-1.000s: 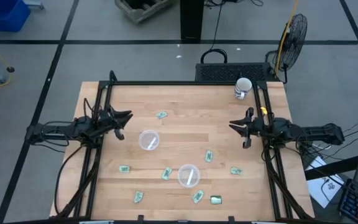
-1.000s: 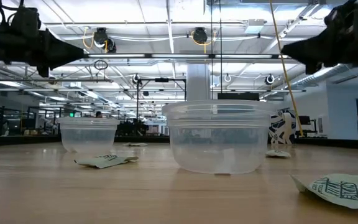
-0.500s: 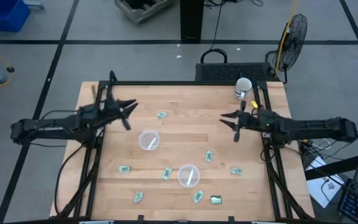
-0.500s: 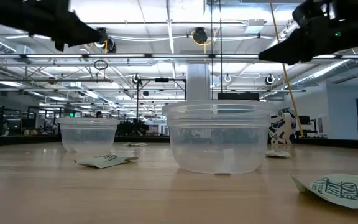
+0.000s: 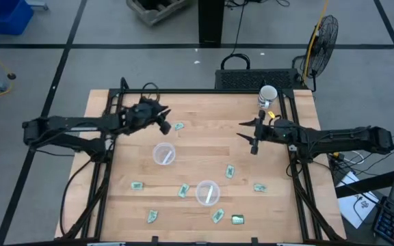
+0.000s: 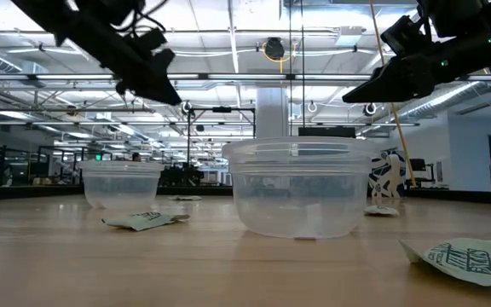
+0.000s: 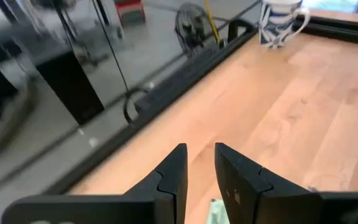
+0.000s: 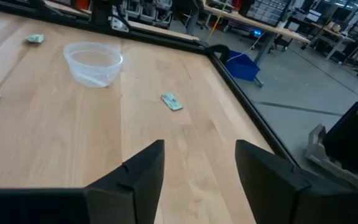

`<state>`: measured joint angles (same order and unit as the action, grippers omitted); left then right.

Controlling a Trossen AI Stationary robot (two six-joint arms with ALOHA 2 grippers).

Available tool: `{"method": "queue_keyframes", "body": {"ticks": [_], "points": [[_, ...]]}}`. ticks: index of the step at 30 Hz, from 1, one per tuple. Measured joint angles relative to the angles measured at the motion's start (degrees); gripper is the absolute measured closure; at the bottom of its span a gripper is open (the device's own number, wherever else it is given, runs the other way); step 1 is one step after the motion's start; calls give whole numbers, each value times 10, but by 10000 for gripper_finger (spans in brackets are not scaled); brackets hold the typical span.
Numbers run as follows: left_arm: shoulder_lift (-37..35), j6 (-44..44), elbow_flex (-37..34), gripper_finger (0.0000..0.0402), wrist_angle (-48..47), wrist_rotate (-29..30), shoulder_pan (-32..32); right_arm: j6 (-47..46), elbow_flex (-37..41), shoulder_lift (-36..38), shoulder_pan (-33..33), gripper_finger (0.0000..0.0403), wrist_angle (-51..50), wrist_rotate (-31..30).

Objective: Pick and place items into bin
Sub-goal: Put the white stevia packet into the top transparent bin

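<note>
Several small light-green packets lie flat on the wooden table [image 5: 204,109], among them one at the far left [image 5: 178,126], one at mid-right [image 5: 230,171] and one by the near edge [image 5: 238,219]. Two clear round cups [image 5: 163,154] [image 5: 207,193] stand among them. My left gripper [image 5: 163,121] hovers open by a narrow gap beside the far-left packet [image 7: 215,211], which shows just below its fingers [image 7: 199,152]. My right gripper [image 5: 252,137] hangs half open above bare wood at the right [image 8: 199,146]. Neither holds anything.
A white mug [image 5: 267,97] stands at the far right corner. A black frame rail [image 5: 204,91] runs along the far edge and both sides. In the low view the nearer cup [image 6: 301,188] looms large, with a packet [image 6: 459,257] at the near right.
My left gripper has travelled toward the table's right and slightly toward the far edge, turning on the way, and now hangs next to the far-left packet. My right gripper has reached toward the table's left, out over the wood. The packets and cups have stayed put.
</note>
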<state>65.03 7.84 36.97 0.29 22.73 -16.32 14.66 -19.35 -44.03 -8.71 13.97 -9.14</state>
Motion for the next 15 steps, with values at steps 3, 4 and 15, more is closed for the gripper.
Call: {"method": "queue_keyframes", "body": {"ticks": [3,4,15], "points": [[37,24,0,313,0,-19,-20,0,0,0,0,213,3,1],[51,34,0,313,2,-21,-26,0,0,0,0,214,4,1],[220,86,0,313,73,-107,-66,15,0,0,0,212,30,2]]}}
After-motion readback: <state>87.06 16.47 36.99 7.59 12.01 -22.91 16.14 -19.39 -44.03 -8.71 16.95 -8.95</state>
